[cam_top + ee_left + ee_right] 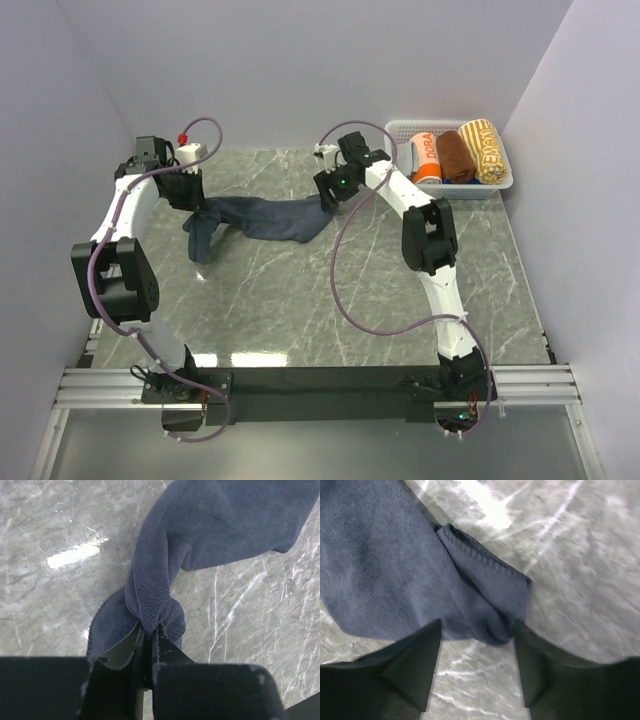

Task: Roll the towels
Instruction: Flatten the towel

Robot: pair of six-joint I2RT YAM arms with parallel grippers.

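A dark navy-blue towel (262, 217) lies bunched and stretched across the far middle of the marble table. My left gripper (197, 207) is shut on the towel's left end and holds it up, so a fold hangs down toward the table. In the left wrist view the cloth (165, 565) is pinched between the closed fingers (165, 650). My right gripper (326, 196) is open over the towel's right end. In the right wrist view a folded hemmed corner (485, 597) reaches into the gap between the spread fingers (415, 655). No white tag shows.
A white lattice basket (500, 186) stands at the far right corner. It holds rolled towels: a white and orange one (427, 157), a brown one (455, 155) and a yellow patterned one (485, 150). White walls close in on three sides.
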